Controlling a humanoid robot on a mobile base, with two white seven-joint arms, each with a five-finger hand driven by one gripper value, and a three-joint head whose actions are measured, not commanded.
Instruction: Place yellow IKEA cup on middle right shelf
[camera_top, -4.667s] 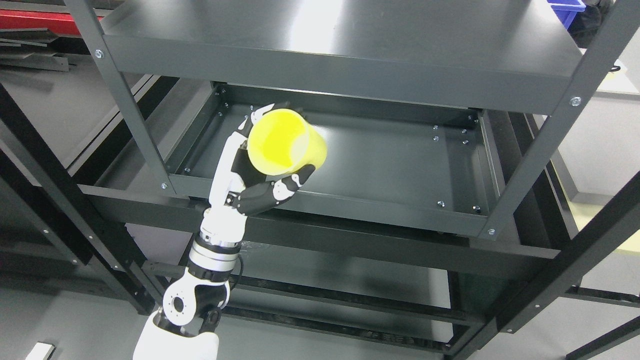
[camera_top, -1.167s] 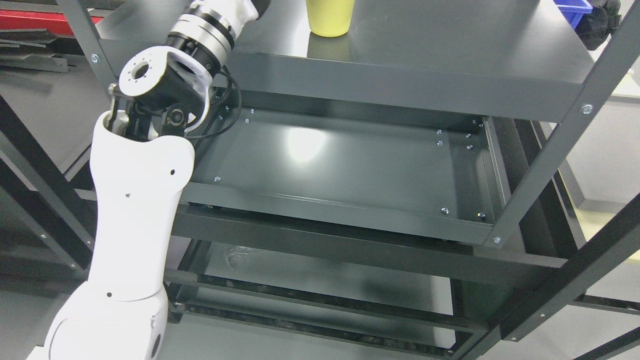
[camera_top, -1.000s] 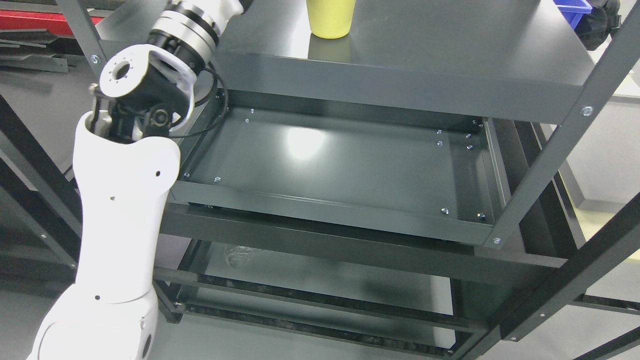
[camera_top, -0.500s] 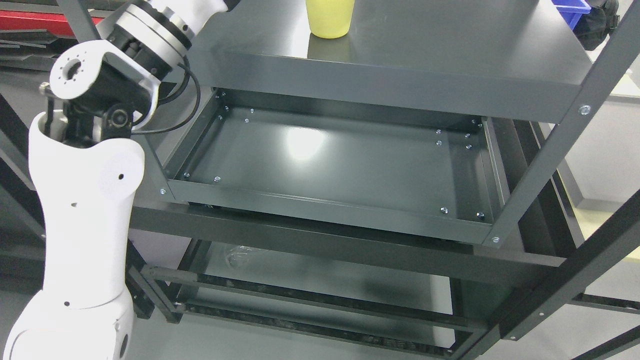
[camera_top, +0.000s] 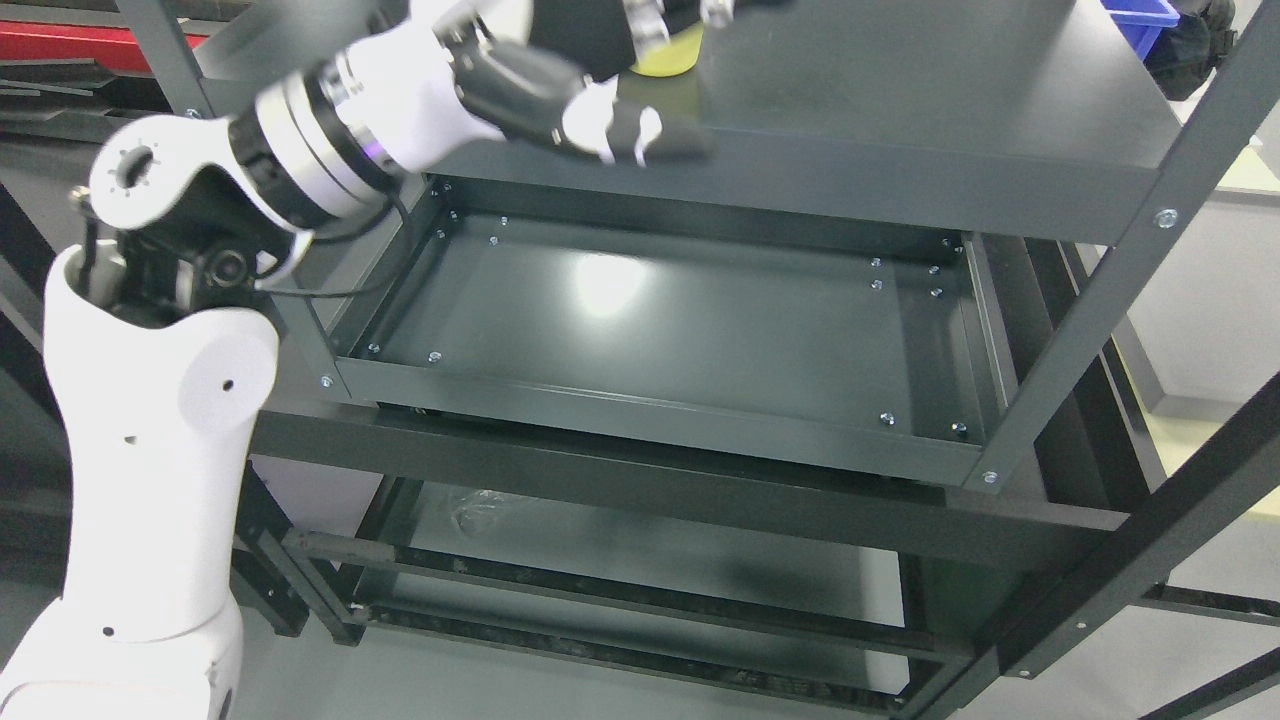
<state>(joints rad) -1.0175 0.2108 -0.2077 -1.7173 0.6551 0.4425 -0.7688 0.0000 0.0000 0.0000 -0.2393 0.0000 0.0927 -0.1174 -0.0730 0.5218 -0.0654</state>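
Note:
The yellow cup (camera_top: 672, 58) stands upright on the upper dark grey shelf (camera_top: 900, 100) near the top edge of the head view. Only a small part of it shows between the fingers. My left hand (camera_top: 665, 88) is in front of the cup, with the thumb (camera_top: 650, 138) stretched out to the right over the shelf's front edge and the other fingers spread near the top of the picture. The hand is open and holds nothing. The left arm (camera_top: 160, 450) rises from the lower left. The right arm is out of view.
A lower shelf tray (camera_top: 680, 330) with a raised rim lies under the upper shelf. Slanted metal uprights (camera_top: 1090, 310) frame the rack on the right and left. A blue bin (camera_top: 1135, 15) sits at the top right corner. More rack beams run below.
The cup has gone from my hand onto the upper shelf. Since half a second ago the wrist has swung right, bringing the open hand into view in front of the standing cup.

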